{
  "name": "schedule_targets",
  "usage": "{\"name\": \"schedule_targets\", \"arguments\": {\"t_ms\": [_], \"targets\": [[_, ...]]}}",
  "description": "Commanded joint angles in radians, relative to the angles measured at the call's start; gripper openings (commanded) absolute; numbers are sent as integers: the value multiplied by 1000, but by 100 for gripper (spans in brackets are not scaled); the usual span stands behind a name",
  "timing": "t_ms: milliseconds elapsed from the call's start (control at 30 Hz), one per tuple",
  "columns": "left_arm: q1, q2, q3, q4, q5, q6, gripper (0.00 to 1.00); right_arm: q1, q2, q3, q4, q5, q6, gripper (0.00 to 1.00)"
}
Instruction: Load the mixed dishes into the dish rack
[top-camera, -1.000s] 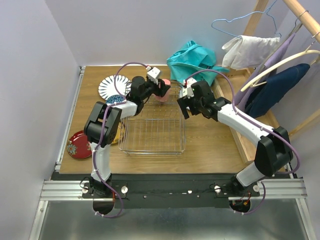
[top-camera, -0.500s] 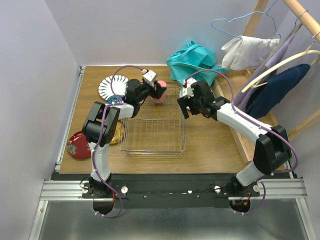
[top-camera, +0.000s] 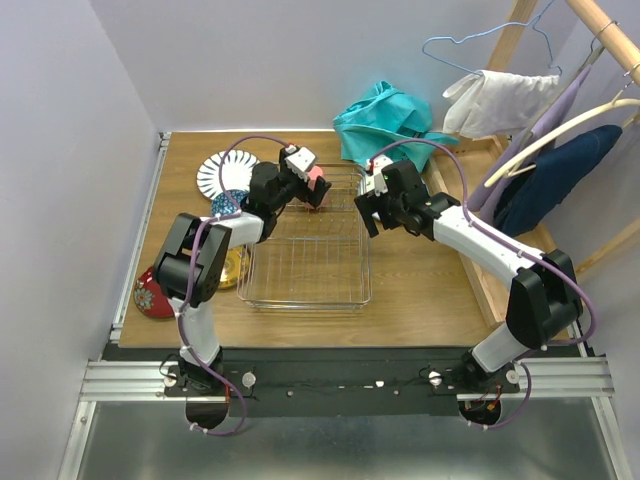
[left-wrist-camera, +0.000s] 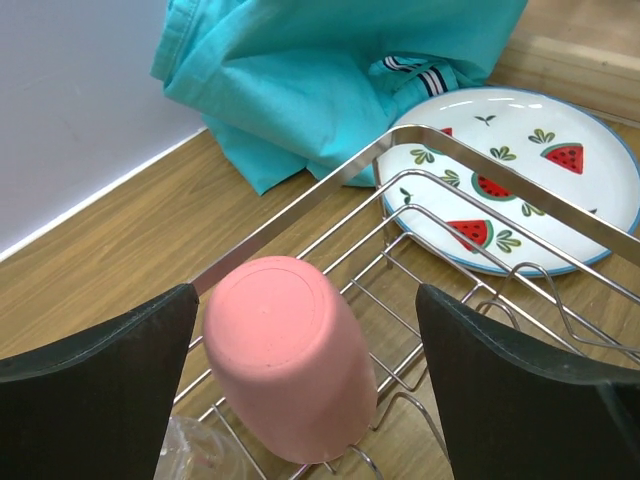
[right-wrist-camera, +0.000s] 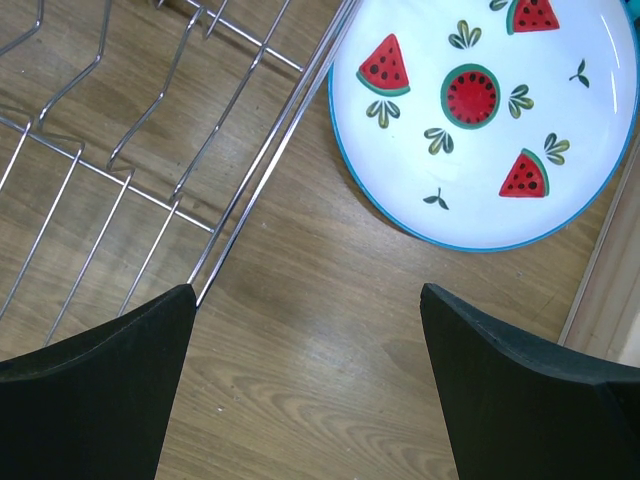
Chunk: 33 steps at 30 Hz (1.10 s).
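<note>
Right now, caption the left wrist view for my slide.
Open left end effector straddling a pink cup, base toward camera, at the back edge of the dish rack; watermelon plate and teal cloth beyond.

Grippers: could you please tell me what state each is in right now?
Left gripper: open around the pink cup, not gripping it.
Right gripper: open, empty.

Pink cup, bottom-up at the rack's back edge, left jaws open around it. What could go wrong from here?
1. The pink cup sits bottom-up on the dish rack wires, and the open left gripper flanks it closely; a skewed retreat could tip it.
2. The open right gripper hovers between the rack's rim and the watermelon plate; reaching for the plate, a finger may snag the rim.
</note>
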Motion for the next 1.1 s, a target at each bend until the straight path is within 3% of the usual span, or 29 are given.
{"name": "schedule_targets", "arguments": {"t_ms": [0, 100, 300, 400, 433, 500, 533, 600, 633, 700, 733, 833, 1067], "targets": [[-4, -83, 13, -61, -93, 22, 99, -9, 13, 38, -23, 0, -20, 100], [-4, -144, 17, -109, -136, 26, 99, -9, 9, 41, -29, -5, -20, 100], [25, -406, 40, -421, -203, 80, 99, -9, 8, 87, -52, -6, -45, 100], [97, -558, 57, -656, -96, 205, 98, -9, 30, 117, -49, -13, -63, 100], [123, -585, 100, -846, 42, 257, 96, -11, 39, 139, -48, -25, -69, 100], [196, -617, 157, -1034, 131, 360, 90, -12, 59, 169, -58, -64, -67, 100], [222, -616, 237, -1248, 165, 475, 87, -14, 80, 192, -64, -86, -60, 100], [302, -590, 313, -1432, 255, 587, 85, -14, 96, 207, -89, -117, -53, 100], [325, -574, 392, -1624, 281, 732, 83, -14, 110, 215, -100, -146, -42, 100], [383, -509, 466, -1803, 303, 869, 80, -14, 122, 230, -126, -174, -37, 100], [397, -482, 526, -1968, 303, 949, 78, -15, 122, 229, -127, -180, -42, 100], [448, -387, 583, -2183, 257, 1176, 75, -15, 121, 230, -124, -181, -42, 100], [486, -261, 580, -2269, 245, 1551, 71, -17, 82, 180, -94, -215, -28, 100]]}}
